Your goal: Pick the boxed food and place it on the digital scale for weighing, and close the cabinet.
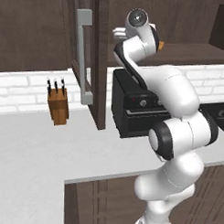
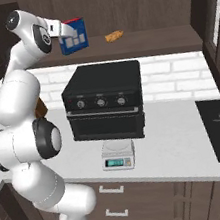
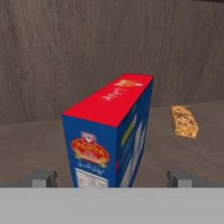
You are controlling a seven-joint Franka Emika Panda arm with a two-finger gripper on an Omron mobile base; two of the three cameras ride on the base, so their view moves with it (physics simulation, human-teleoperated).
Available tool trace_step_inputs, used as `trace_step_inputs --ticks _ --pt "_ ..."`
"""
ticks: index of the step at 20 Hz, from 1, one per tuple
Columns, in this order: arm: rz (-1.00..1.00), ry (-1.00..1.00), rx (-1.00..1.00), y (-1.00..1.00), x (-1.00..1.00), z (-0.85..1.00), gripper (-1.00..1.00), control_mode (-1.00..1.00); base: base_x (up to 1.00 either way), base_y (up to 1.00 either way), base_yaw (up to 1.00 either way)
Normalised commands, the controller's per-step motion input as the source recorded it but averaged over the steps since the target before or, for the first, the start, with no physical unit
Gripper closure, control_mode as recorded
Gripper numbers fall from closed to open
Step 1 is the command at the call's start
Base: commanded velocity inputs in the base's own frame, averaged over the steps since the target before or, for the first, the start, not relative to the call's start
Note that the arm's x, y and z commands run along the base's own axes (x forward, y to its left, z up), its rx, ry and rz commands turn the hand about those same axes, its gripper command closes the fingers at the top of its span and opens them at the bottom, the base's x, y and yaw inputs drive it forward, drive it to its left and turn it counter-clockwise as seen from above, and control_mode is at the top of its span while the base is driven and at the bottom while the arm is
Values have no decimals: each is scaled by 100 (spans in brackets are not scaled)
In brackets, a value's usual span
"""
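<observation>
Approach phase: the claw (image 3: 112,178) is spread to full width and holds nothing. In the hand view its two grey fingertips (image 3: 43,178) stand clear on either side of the boxed food (image 3: 107,133), neither touching it.

The boxed food stands upright on the cabinet shelf (image 2: 161,40) inside the open cabinet (image 1: 95,63), above the black oven (image 2: 106,102). A small orange-tan snack bar (image 3: 184,121) lies on the same shelf, near the box but apart from it.

Recommended procedure for the grasp:
1. Advance the claw further along the box sides so the pads bear on the broad faces rather than on the near edge alone.
2. Centre the box between the fingertips before closing; an off-centre closure is likely to twist or topple it.
3. Keep clear of the snack bar.
4. Lift straight before withdrawing, to avoid dragging on the shelf.

The digital scale (image 2: 118,157) rests on the table (image 2: 178,141) directly in front of the oven, well below the shelf. The cabinet door with its grey bar handle (image 1: 82,55) stands open and remains to be shut.
</observation>
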Motion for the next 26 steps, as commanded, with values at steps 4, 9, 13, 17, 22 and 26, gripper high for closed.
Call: trace_step_inputs --ticks 4,9,13,17,22,26 --pt "0 0 0 0 4 0 -100 -100 0 0 0" --pt "0 0 0 -9 4 0 -100 -100 0 0 0" --pt "0 0 0 -12 6 0 -100 -100 0 0 0" --pt "0 0 0 -6 13 0 -100 -100 0 0 0" --pt "0 0 0 -4 11 0 -100 -100 0 0 0" --pt "0 0 0 -3 3 0 -100 -100 0 0 0"
